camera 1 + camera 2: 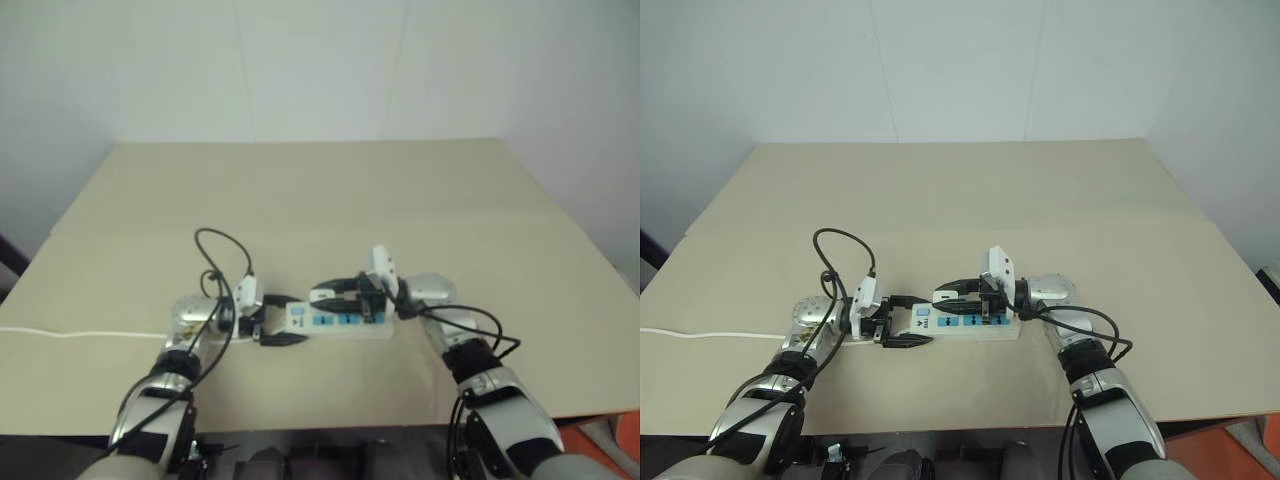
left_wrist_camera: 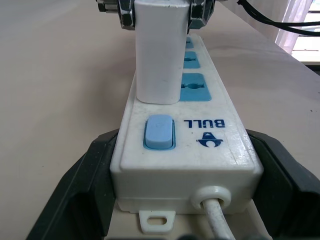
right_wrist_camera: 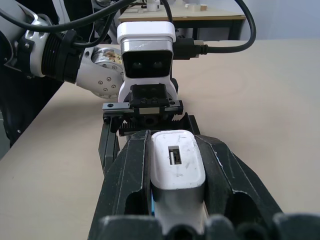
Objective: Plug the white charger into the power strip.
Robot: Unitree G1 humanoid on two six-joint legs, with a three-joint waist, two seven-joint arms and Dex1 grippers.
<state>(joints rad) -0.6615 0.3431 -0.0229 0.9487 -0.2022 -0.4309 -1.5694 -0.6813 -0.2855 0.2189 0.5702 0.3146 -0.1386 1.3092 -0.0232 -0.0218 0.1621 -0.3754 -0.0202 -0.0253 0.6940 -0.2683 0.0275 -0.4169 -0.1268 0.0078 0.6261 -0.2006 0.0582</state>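
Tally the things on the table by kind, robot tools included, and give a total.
Power strip: 1
White charger: 1
Cord: 1
Robot tools: 2, left tool and right tool
Total: 5

Free room and obstacles. The tabletop lies bare across the upper half of the frame. At lower centre the power strip, the left gripper astride its switch end, and the right gripper above it crowd together; the thin white cord bars the lower left.
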